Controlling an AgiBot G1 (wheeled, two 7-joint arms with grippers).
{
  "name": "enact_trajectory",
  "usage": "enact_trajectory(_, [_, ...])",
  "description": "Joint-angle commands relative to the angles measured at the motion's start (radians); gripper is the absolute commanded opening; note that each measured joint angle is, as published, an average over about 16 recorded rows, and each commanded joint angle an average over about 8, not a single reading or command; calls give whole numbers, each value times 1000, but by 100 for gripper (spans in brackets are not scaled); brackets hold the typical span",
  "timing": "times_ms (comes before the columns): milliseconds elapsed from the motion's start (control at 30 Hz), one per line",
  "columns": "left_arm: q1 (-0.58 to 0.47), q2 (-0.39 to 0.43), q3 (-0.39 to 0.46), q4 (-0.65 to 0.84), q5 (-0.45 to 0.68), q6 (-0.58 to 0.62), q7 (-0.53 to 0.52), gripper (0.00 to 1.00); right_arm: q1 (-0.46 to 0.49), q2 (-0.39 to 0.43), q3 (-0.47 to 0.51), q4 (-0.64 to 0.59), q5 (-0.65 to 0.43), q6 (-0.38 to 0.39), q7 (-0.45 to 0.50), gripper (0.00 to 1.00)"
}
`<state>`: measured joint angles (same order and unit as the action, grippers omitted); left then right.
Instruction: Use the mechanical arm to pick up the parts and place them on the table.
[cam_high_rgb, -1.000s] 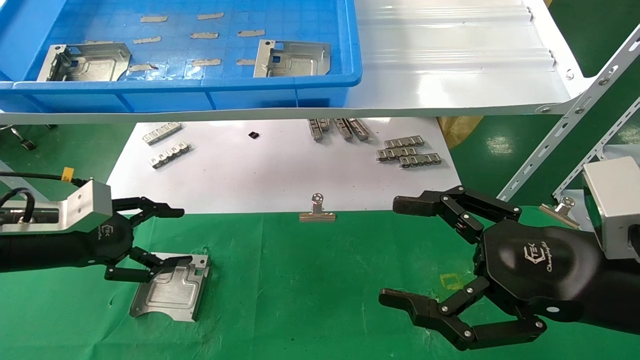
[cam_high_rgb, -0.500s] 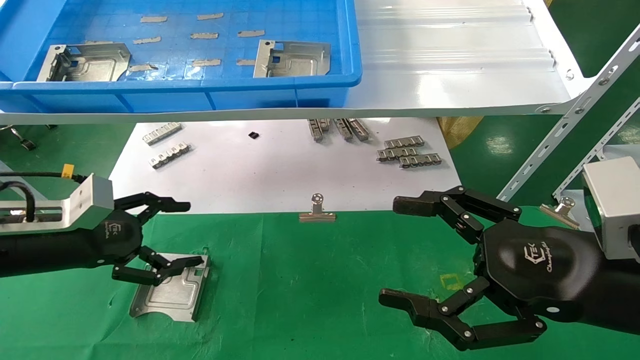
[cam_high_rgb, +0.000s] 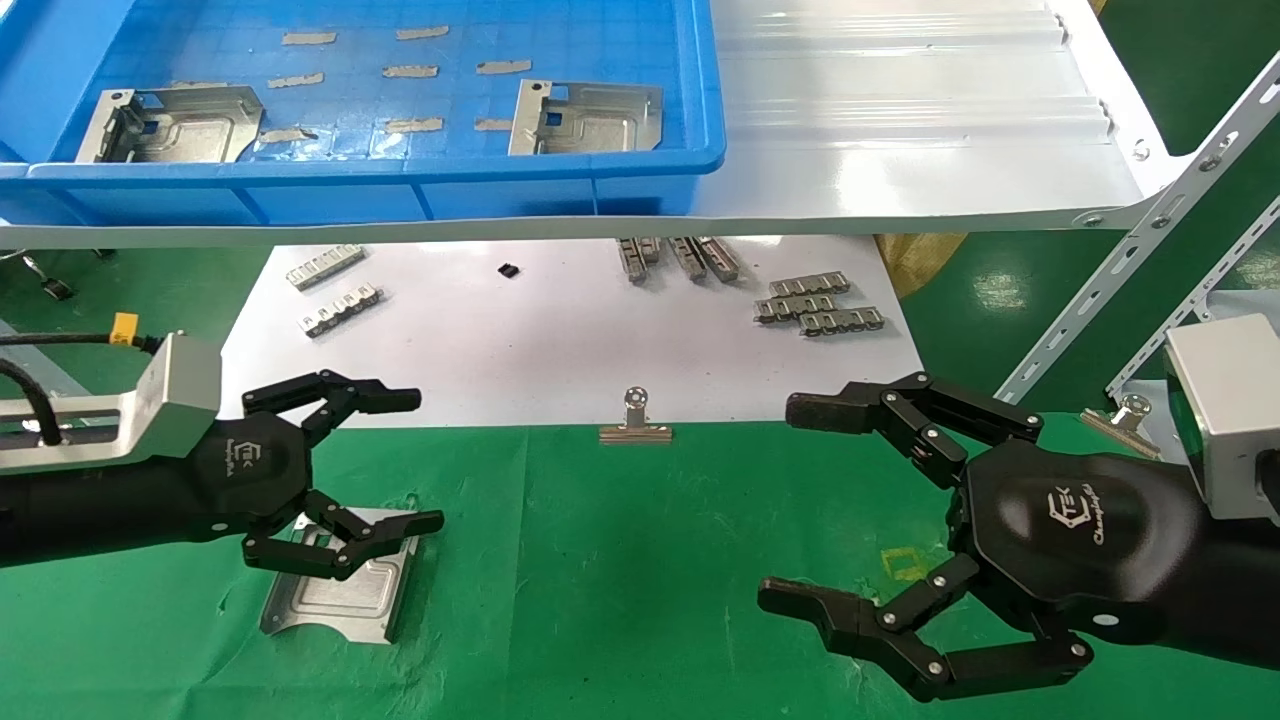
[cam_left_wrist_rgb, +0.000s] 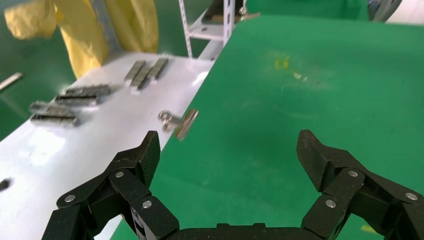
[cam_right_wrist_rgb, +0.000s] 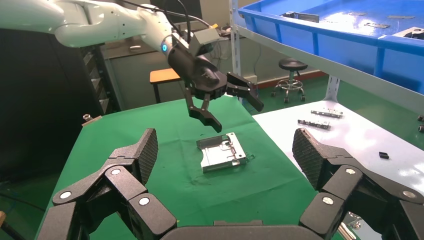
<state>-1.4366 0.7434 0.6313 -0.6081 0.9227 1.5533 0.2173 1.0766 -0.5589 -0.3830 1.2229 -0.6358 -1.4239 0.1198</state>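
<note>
Head view: left gripper (cam_high_rgb: 390, 460) spread wide, empty, w/ one part (cam_high_rgb: 340, 580) flat on the table (cam_high_rgb: 620, 560) at lower left of frame.
Its lower fingers (cam_high_rgb: 400, 524) sit over the part's top edge; right wrist view shows them up off it, w/ a gap. Two more parts (cam_high_rgb: 585, 118) lie in the blue bin (cam_high_rgb: 640, 170), upper left. Right gripper (cam_high_rgb: 790, 505) spread wide too, empty, lower right. Lots of bare green cloth between both grippers; binder clip (cam_high_rgb: 634, 422) at the white paper's (cam_high_rgb: 560, 340) near edge.
</note>
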Motion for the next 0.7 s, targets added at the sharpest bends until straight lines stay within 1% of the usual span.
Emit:
enact_trajectory(33, [21, -8, -20, -39, -11, -3, -23, 100, 0, 0, 0, 0, 0, 0, 0, 100])
enact_trajectory(700, [230, -84, -224, -430, -122, -37, -258, 100, 0, 0, 0, 0, 0, 0, 0, 100])
